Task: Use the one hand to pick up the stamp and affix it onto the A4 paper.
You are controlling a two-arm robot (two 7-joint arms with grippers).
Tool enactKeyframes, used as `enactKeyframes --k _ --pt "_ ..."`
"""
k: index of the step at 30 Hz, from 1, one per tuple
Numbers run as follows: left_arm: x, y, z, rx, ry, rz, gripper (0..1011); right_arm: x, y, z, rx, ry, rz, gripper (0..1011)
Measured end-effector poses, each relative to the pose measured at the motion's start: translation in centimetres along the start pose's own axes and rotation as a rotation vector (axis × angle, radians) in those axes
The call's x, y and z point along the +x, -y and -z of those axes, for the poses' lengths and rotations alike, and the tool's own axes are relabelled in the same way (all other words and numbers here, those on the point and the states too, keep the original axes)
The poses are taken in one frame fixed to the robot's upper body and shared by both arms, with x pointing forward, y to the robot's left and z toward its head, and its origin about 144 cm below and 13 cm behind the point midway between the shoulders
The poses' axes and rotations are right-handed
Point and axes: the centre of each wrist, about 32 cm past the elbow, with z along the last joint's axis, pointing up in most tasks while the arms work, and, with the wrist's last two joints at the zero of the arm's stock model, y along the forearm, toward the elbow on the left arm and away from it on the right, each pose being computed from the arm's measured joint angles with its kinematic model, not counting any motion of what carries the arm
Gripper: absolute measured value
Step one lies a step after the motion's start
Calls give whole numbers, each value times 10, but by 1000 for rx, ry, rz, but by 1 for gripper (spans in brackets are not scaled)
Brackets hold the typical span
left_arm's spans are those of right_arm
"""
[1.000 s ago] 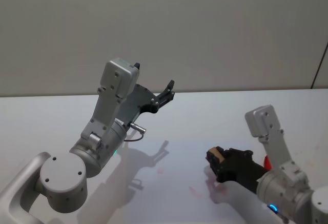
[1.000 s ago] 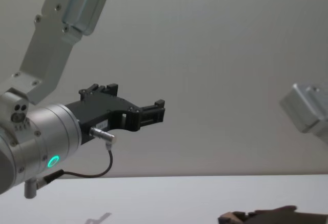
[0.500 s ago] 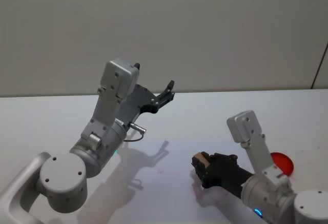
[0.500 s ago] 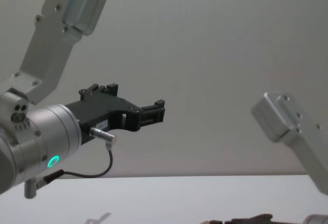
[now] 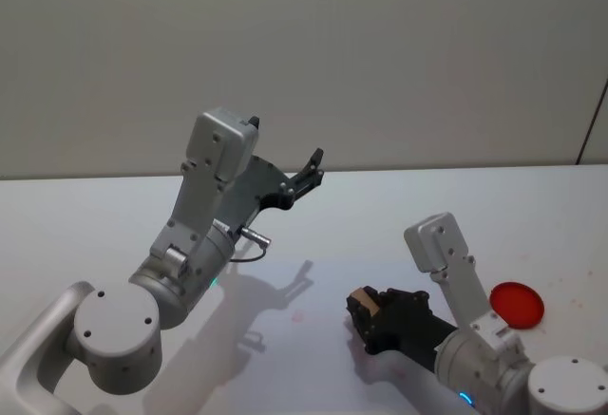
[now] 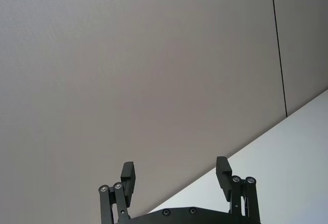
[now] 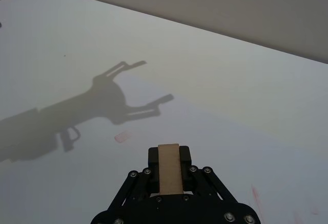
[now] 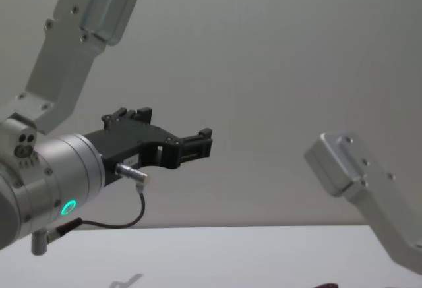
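Here, closest to the robot, we find the right gripper (image 5: pixel 364 312) reaching low over the white table (image 5: pixel 399 216) from the lower right. Its forearm is nearly level and its silver elbow link is cocked upward. Its two black fingers (image 7: pixel 153 155) are clamped on the stamp (image 7: pixel 169 172), a pale wooden block standing between them and poking out at the tips. It seems to hover just above the table rather than touch it, though we cannot be sure. A faint pink smudge (image 7: pixel 122 137) lies ahead of it on the table, and a red disc (image 5: pixel 516 304) sits apart to its right. Farther off, the left gripper (image 6: pixel 175 172) is raised high, pointing toward the grey wall (image 5: pixel 380 54), fingers spread wide with nothing between them
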Motion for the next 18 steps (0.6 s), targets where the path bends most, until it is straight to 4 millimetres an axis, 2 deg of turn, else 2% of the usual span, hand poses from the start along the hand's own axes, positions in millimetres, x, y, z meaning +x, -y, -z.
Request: enactKeyframes --k 18 --pt "0 0 0 0 0 0 1001 0 -9 13 26 32 -26 216"
